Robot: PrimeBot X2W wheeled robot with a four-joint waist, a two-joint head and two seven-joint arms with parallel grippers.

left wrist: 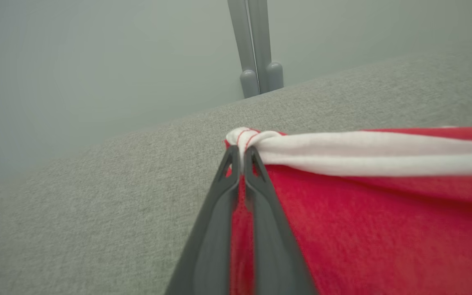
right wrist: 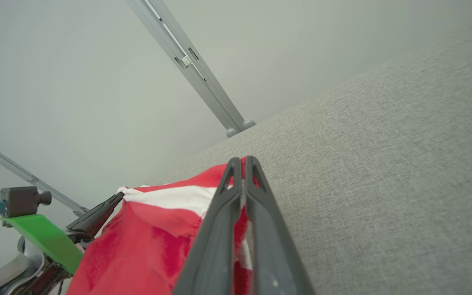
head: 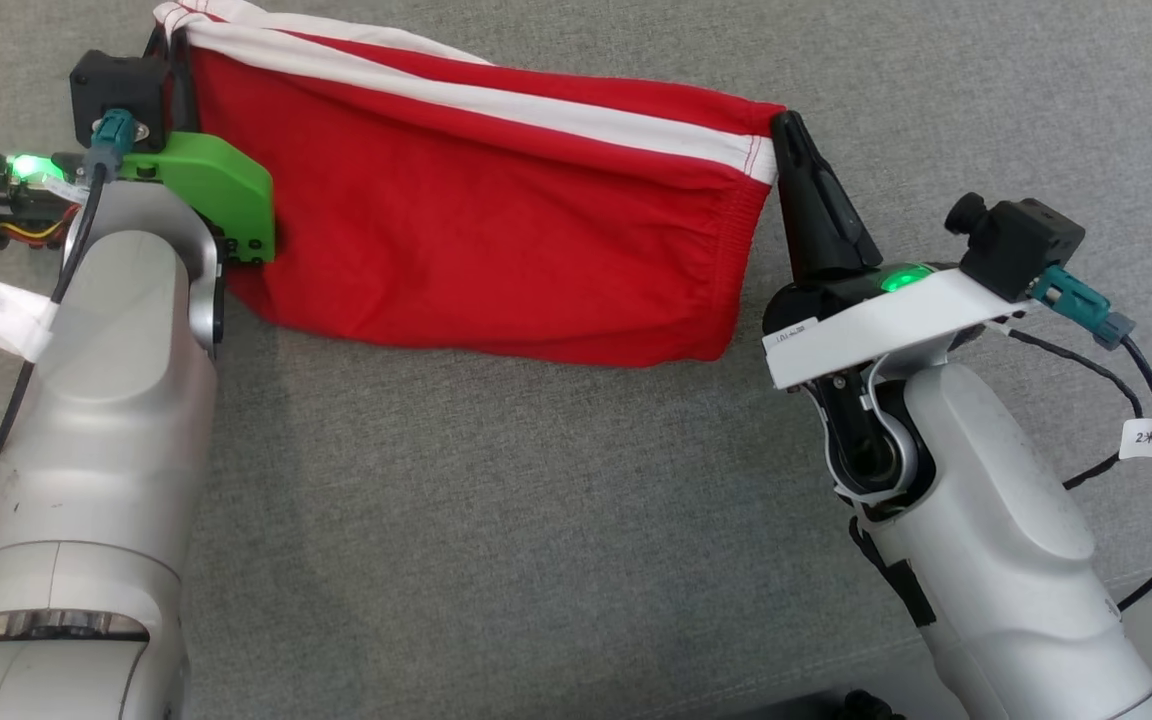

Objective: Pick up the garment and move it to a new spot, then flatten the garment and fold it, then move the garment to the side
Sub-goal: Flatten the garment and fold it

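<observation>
Clenched on its top corners, the dark-fingered left gripper [head: 176, 45] at ten o'clock and right gripper [head: 782, 128] at two stretch the red, white-banded cloth garment [head: 496, 230] taut, seemingly for flattening.

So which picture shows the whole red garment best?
The head view: the garment shows edge to edge, stretched between the left gripper and right gripper. The left wrist view gives one pinched corner with its white band; the right wrist view, the other corner, bunched.
</observation>
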